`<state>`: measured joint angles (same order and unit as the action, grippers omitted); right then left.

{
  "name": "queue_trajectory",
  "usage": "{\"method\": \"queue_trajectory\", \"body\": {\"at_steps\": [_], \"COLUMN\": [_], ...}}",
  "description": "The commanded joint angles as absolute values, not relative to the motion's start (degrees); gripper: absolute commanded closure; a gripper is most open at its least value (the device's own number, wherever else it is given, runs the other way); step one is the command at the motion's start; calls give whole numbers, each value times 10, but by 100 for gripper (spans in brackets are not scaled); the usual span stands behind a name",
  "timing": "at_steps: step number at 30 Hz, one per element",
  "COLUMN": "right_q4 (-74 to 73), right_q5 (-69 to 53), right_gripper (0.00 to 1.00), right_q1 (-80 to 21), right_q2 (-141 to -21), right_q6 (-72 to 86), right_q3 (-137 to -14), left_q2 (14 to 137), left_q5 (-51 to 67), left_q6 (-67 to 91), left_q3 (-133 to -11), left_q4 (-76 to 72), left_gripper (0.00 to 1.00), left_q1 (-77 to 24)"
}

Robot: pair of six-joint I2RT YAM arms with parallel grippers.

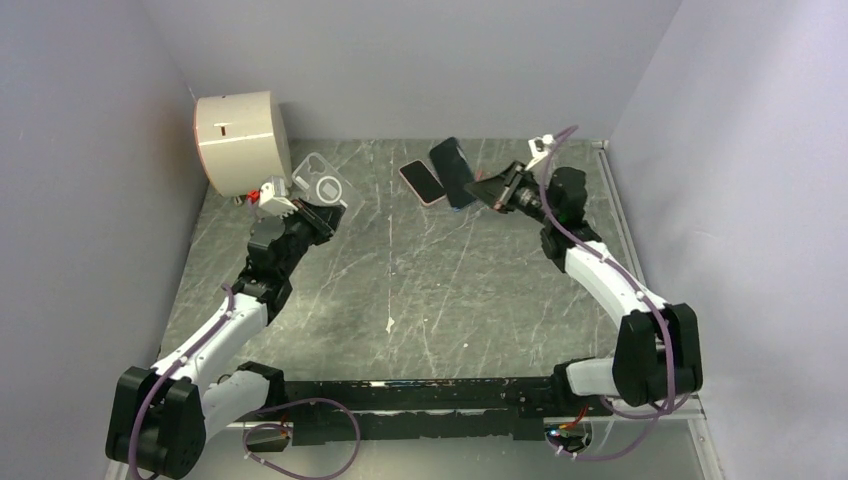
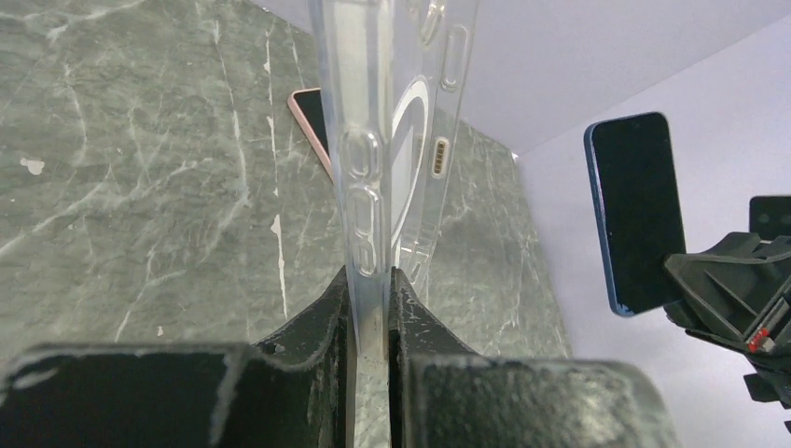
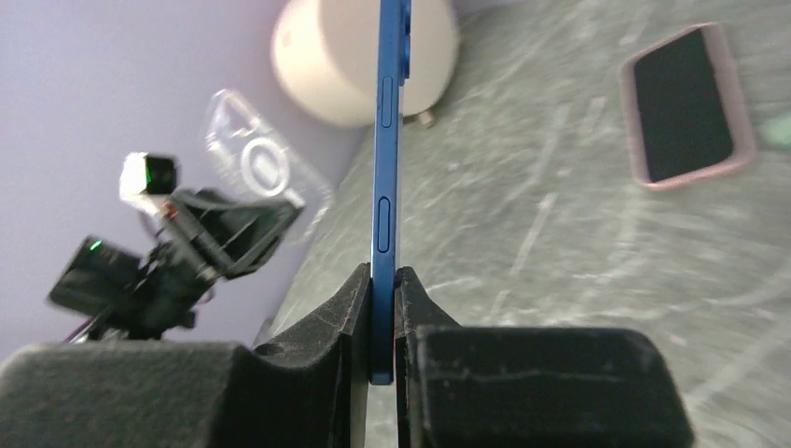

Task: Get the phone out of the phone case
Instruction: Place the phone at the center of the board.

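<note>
jutting from right hand (image 3: 382, 313), phone (image 3: 385, 140); case (image 3: 266, 168) apart

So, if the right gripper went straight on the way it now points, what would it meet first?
Most likely the white cylinder, which sits straight beyond the blue phone held in the right gripper. The pink-cased phone lies off to one side. Depth is unclear.

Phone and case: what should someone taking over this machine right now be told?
Left gripper: jaws shut on the empty clear case, held off the table.
Right gripper: jaws shut on the blue phone, also in the air.
Done: phone and case are apart.
Left: probably just setting both down. A pink phone lies flat on the table, untouched.
</note>
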<state>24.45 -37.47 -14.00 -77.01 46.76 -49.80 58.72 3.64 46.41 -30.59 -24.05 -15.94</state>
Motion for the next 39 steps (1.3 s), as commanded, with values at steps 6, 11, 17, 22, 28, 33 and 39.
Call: {"method": "queue_trajectory", "body": {"at_steps": [6, 11, 17, 22, 28, 33, 39], "right_q4": [249, 270, 343, 411, 443, 437, 422], "right_q5": [-234, -115, 28, 130, 177, 213, 224], "right_gripper": [100, 100, 100, 100, 100, 100, 87], "right_q1": [30, 57, 63, 63, 59, 33, 8], "right_q2": [-727, -741, -784, -842, -933, -997, -1058], "right_q6": [462, 488, 570, 664, 759, 799, 838], "right_q3": [-412, -372, -322, -292, -319, -355, -397], "left_q2": [560, 547, 536, 534, 528, 528, 526], "left_q5": [25, 21, 18, 23, 21, 20, 16], "left_q6": [434, 428, 426, 429, 428, 428, 425], "left_q3": [-335, -336, -335, -334, -334, -334, -335], "left_q4": [-233, -225, -220, -222, -219, -218, -214], "left_gripper": [97, 98, 98, 97, 97, 97, 97], "left_q1": [-159, -159, -159, -159, -159, -159, -159]}}
